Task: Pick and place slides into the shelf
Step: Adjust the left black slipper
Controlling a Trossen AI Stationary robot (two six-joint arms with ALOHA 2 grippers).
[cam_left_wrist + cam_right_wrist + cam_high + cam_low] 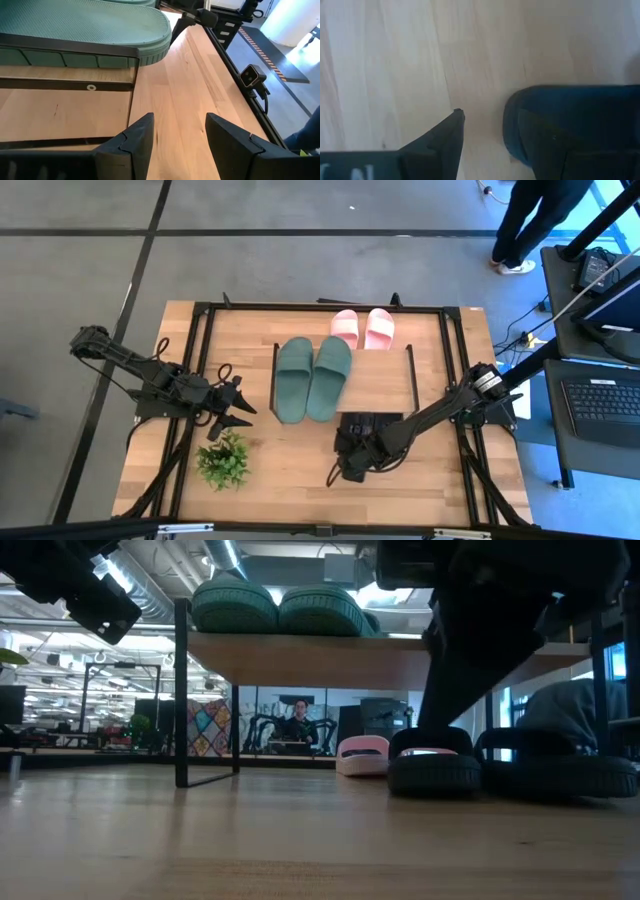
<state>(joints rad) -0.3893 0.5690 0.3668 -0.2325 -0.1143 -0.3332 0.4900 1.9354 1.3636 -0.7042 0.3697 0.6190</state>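
Two green slides (312,377) lie side by side on the shelf's top board (380,658). Beyond the shelf's far edge, a pink pair (362,328) rests on the table. A black pair (435,765) sits on the table by the shelf's near right corner. My right gripper (507,145) stands open over it, pointing steeply down. One finger (442,142) is outside a black slide's rim (512,122); the other is over the slide. My left gripper (180,137) waits open and holding nothing at the shelf's left (235,408). My right gripper straddles the rim of a black slide (512,122) from above, one finger on either side. I cannot tell whether a finger touches the slide, which lies flat on the table.
A small green potted plant (224,460) stands near the table's front, just below my left gripper. A black frame (455,360) runs around the tabletop. A person (530,225) stands beyond the far right corner, beside desks with a laptop.
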